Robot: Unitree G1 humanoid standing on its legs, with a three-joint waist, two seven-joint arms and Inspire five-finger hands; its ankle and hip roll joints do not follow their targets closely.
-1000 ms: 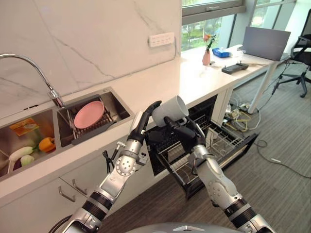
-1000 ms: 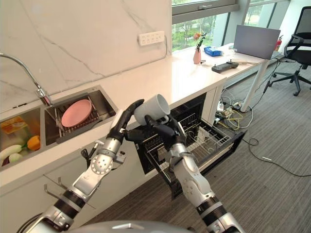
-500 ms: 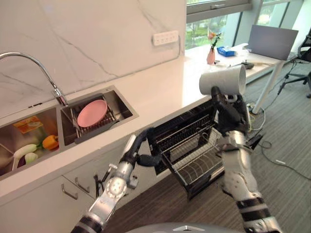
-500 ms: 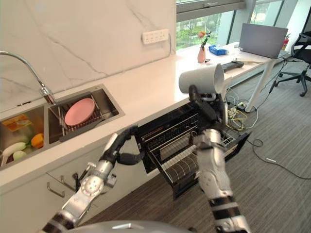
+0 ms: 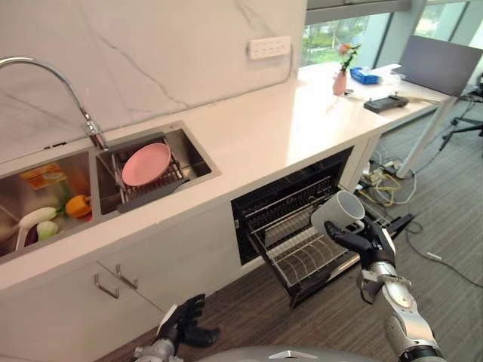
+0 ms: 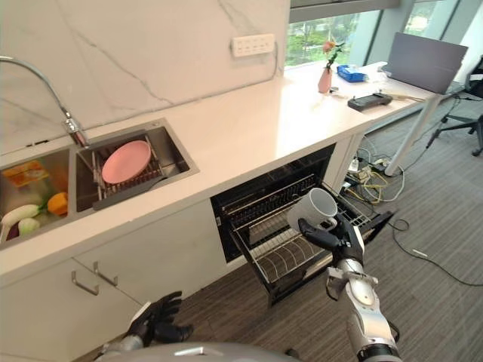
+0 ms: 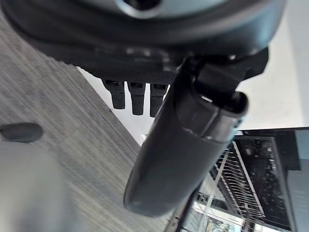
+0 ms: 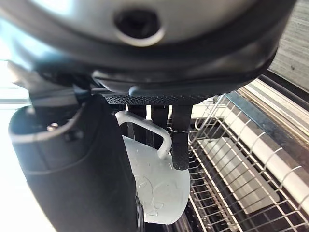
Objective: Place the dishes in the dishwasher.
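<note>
1. The right hand (image 5: 361, 237) grips a pale grey ceramic mug (image 5: 337, 213), fingers curled through and around its handle; the right wrist view shows the handle looped behind the fingers and the mug's body (image 8: 157, 186) against the thumb.
2. The mug is tilted, open mouth pointing up and to the right, held in the air over the pulled-out wire rack (image 5: 306, 253) of the black built-in dishwasher (image 5: 290, 197), above the rack's outer end and clear of the wires.
3. The dishwasher sits under the white stone countertop (image 5: 279, 128), its drawer pulled out.
4. The left hand (image 5: 183, 326) hangs low near the grey wood-look floor (image 5: 339, 317), in front of the white cabinet doors (image 5: 143, 268). Its fingers are open and hold nothing.
5. A round pink plate (image 5: 146, 164) leans in a dark drying rack (image 5: 147, 188) inside the right basin of the steel sink (image 5: 198, 160), well apart from both hands.
6. The left basin holds an orange pepper (image 5: 76, 205) and pale vegetables (image 5: 38, 224), under a curved chrome tap (image 5: 53, 75).
</note>
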